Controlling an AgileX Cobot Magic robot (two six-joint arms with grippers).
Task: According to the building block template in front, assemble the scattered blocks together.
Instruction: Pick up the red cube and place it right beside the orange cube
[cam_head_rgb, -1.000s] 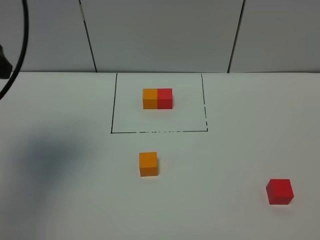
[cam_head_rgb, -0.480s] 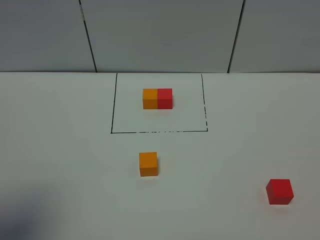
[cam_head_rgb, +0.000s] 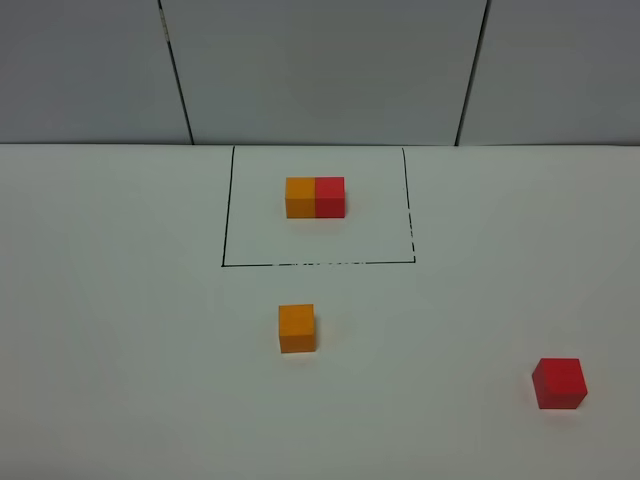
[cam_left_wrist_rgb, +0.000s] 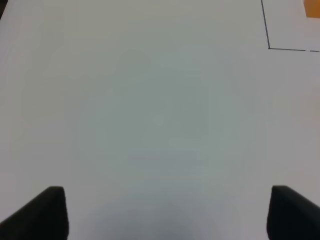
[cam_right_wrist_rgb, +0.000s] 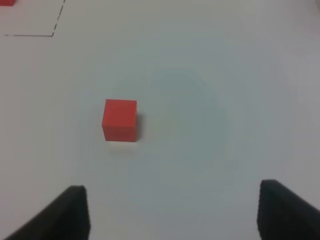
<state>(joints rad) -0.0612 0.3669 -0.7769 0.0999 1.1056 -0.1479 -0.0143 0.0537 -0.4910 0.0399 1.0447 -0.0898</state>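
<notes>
The building block template (cam_head_rgb: 315, 197) is a joined orange-red pair inside a black-lined rectangle (cam_head_rgb: 228, 205) at the back middle of the white table. The loose orange cube (cam_head_rgb: 297, 328) sits just in front of the rectangle. The loose red cube (cam_head_rgb: 559, 383) sits at the front right, also in the right wrist view (cam_right_wrist_rgb: 120, 120). Neither arm shows in the high view. My left gripper (cam_left_wrist_rgb: 165, 212) is open over bare table, with the rectangle's corner (cam_left_wrist_rgb: 269, 48) and an orange sliver (cam_left_wrist_rgb: 312, 8) at the view's edge. My right gripper (cam_right_wrist_rgb: 172, 212) is open, short of the red cube.
A grey panelled wall (cam_head_rgb: 320, 70) with dark seams stands behind the table. The white table (cam_head_rgb: 120, 300) spreads wide around the cubes. A corner of the rectangle (cam_right_wrist_rgb: 52, 35) shows in the right wrist view.
A dark cable and arm part at the far left edge and its shadow on the left table have left the high view. The cubes have not moved.
</notes>
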